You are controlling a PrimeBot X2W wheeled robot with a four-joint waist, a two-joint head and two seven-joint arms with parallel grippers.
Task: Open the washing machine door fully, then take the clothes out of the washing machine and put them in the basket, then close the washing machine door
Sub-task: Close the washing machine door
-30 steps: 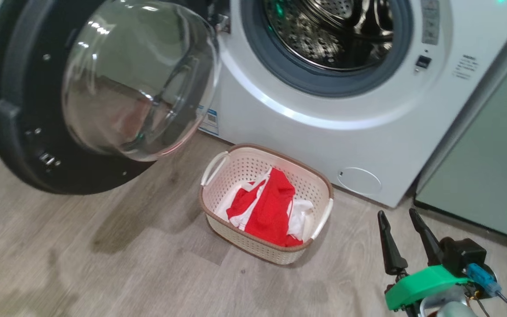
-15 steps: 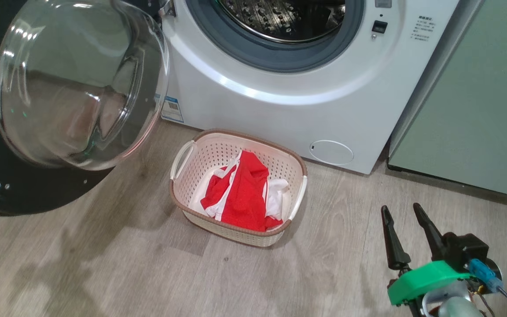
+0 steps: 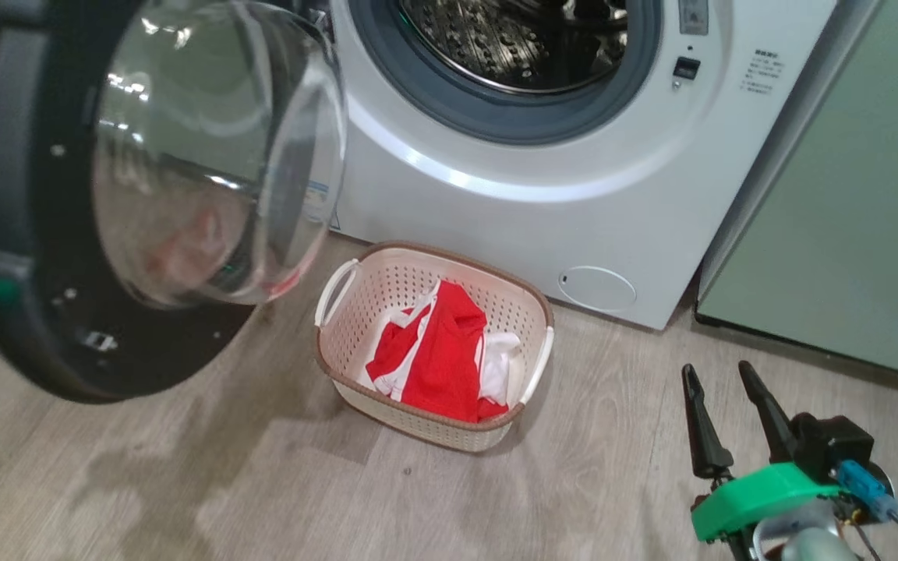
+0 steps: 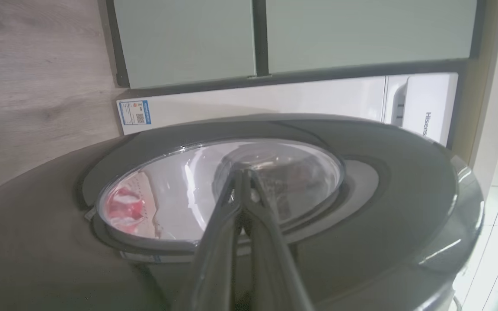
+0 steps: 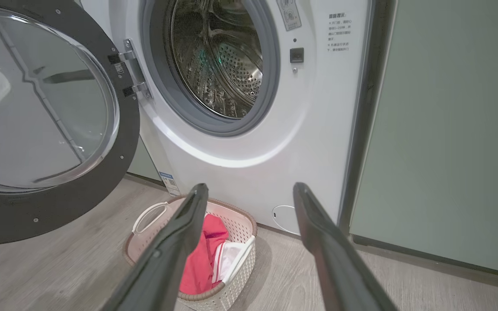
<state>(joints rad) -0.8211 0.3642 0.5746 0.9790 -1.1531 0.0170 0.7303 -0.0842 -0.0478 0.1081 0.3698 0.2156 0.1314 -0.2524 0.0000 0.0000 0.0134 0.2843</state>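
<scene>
Washing machine door [image 3: 184, 171] hangs open, far left; left gripper [image 4: 242, 172], jaws together, at its outer face; right gripper [image 3: 716, 371] spread, near right.

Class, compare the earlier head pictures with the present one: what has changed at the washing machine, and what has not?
The washing machine door has swung a little towards the washing machine; it now covers the blue label. The shut left claw is at its outer side. The camera shifted too. Unchanged: the clothes in the basket, the right claw open and empty.
</scene>
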